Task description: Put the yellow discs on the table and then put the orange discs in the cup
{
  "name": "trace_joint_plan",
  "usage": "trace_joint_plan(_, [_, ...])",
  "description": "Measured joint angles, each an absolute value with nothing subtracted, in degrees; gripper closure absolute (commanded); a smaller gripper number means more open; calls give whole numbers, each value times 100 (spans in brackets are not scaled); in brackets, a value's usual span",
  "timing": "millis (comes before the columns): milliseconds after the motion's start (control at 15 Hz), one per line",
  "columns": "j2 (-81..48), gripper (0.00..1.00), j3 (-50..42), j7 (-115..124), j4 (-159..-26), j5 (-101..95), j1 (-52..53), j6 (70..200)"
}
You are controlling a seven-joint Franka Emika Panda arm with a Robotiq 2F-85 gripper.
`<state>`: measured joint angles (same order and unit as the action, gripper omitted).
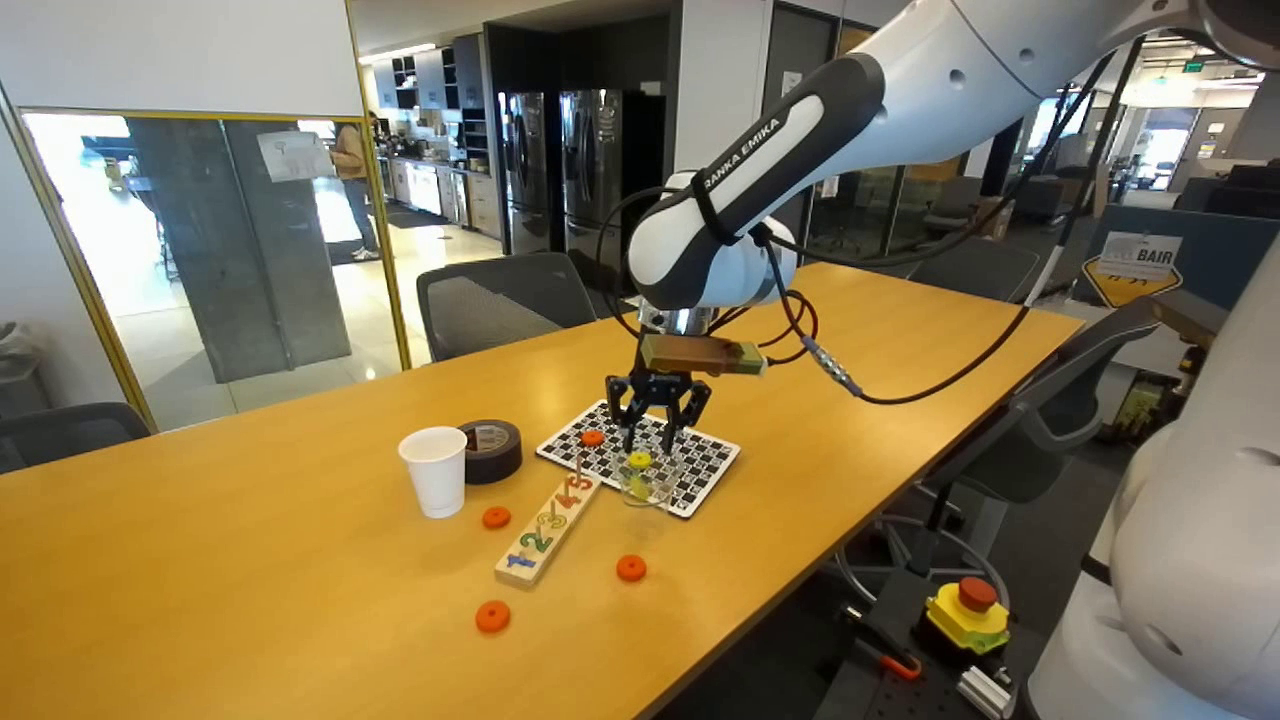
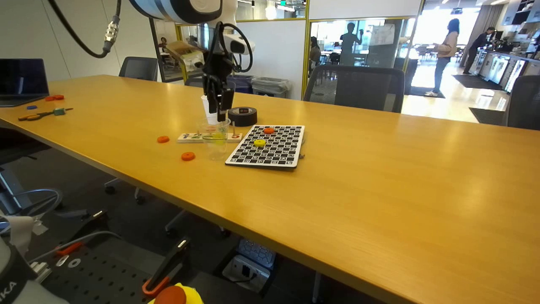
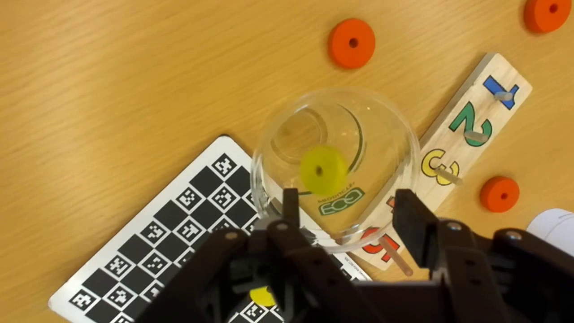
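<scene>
- Wrist view: the gripper (image 3: 345, 199) appears over the mouth of the clear cup (image 3: 388, 119). Its fingers stand apart at a moderate gap with nothing clasped between them. Contact with the cup rim cannot be determined.
- Location, yellow disc (image 3: 323, 170): within the outline of the upright clear cup. Whether it rests on the cup floor cannot be determined.
- Location, second yellow disc (image 2: 259, 143): flat on the checkered board (image 2: 274, 154).
- Location, orange discs (image 3: 353, 43): three flat on the table (image 1: 300, 560) near the numbered peg rail (image 3: 453, 148); another on the checkered board.
- Handling, all discs (judgement): light, rigid, not fragile. The smooth round edge may slip or spin out if pinched off-centre.
- Grip point: opposite sides of the edge, pads across the full diameter, centred on the hole. Lower the pads to cover the disc's thickness.
- Caution (judgement): inside the clear cup, the walls leave the fingers little side room. The plastic looks thin and flexible; if the cup must be tipped, pinch its wall near the rim with light force.
- White paper cup (image 1: 437, 490): upright just beside the roll of black tape (image 1: 493, 465). Judged very light and easily crushed or toppled. Release orange discs above its mouth, clear of the rim.
</scene>
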<state>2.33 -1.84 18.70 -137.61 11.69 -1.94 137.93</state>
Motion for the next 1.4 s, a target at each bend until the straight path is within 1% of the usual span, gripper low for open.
trace_joint_plan(67, [210,4,-199,1870,-13720,1169,-213,13792])
trace_joint_plan(133, [191,0,-214,1871,-13678,1169,-234,13792])
trace_joint_plan(667, [29,0,-345,1998,-13198,1043,-353,13884])
trace_joint_plan(1133, [-1350,0,-489,3246,-12445,-37,-292,14154])
trace_joint_plan(1400, [-1994,0,-650,3505,-12051,-150,-140,14154])
